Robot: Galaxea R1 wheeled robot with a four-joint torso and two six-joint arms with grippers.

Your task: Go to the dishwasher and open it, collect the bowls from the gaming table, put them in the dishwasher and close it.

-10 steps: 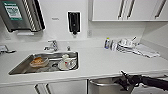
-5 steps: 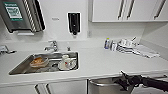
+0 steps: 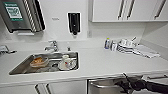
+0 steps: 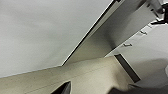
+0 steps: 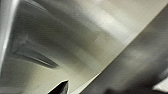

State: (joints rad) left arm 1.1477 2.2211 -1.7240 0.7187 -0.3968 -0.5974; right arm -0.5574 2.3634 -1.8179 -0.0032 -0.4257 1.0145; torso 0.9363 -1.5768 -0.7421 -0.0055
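So the brushed stainless-steel dishwasher (image 3: 105,87) is seen tucked under the white countertop (image 3: 105,62), just to the side of the steel sink (image 3: 22,67), with its bar handle (image 3: 102,86) running along the top edge. The right arm's black gripper (image 3: 127,81) is parked right at that handle, up against the top of the door, but whether the jaws are spread or clamped on the bar can't be told, it's all too smeared there. In the right wrist view the brushed metal front (image 5: 75,37) is shown very close up. The left gripper's jaws can't be made out either; in the left wrist view a white cabinet panel (image 4: 37,32) and a pale floor are seen.

A few dishes are piled in the sink, a white cup (image 3: 66,62) among them, and a chrome tap (image 3: 51,46) stands behind it. A black soap dispenser (image 3: 74,23) is mounted on the wall, with a paper towel dispenser (image 3: 17,15) off to the side. Small bottles and some papers (image 3: 145,52) are left on the counter below the white wall cabinets (image 3: 130,10).
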